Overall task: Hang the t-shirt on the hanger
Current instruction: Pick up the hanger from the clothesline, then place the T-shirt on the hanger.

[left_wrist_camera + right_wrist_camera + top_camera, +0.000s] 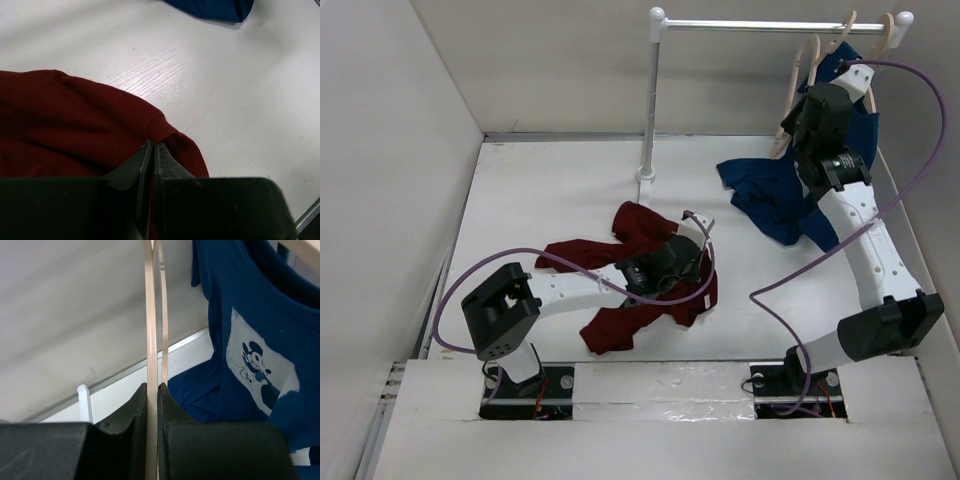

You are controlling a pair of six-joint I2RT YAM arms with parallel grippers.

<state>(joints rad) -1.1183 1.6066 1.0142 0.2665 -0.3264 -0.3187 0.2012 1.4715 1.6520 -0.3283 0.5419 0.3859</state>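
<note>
**A:** Key, largest first?
**B:** White table. On it, a white clothes rail. The rail carries a navy cartoon-print t-shirt on its own wooden hanger.
**A:** Task items?
**B:** Maroon t-shirt lies crumpled at table centre, under the L arm. Bare hanger is on the rail, just beside the navy shirt.
**A:** Pincers?
**B:** L gripper: jaws together, pinching a maroon fold. R gripper: clamped on the bare hanger's thin edge.

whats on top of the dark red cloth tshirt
The left arm reaches across the dark red cloth t-shirt, left gripper shut on its edge. Cloth beneath the arm is hidden.
</note>
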